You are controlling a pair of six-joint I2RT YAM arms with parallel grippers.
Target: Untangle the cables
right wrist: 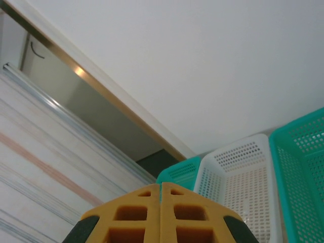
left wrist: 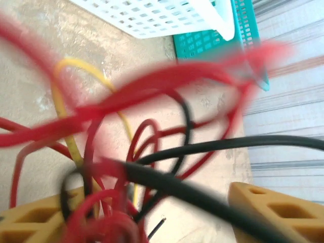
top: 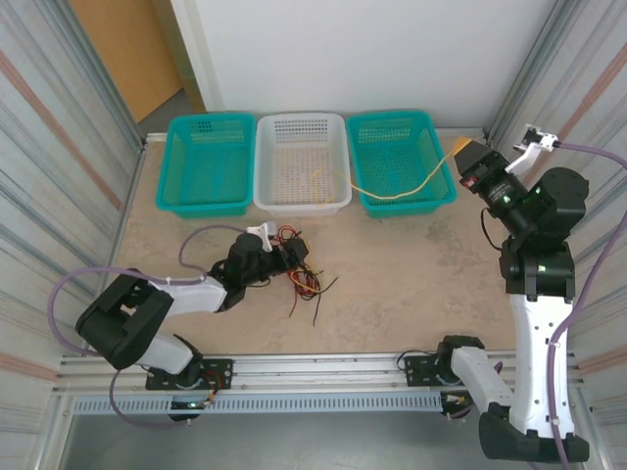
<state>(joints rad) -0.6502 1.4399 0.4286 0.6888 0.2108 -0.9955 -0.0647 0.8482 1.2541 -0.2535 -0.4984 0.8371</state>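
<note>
A tangle of thin red, black and yellow cables lies on the table left of centre. My left gripper sits low at the tangle's left edge. In the left wrist view the left gripper is open, its fingers wide apart, with red cable loops, a black cable and a yellow cable crossing between them. My right gripper is raised at the far right, shut on one long yellow cable that sags across the right teal basket toward the white one. Its pads are pressed together.
Three baskets stand in a row at the back: a teal basket, a white basket and a second teal basket. Corrugated walls close in both sides. Bare tabletop lies between the tangle and the right arm.
</note>
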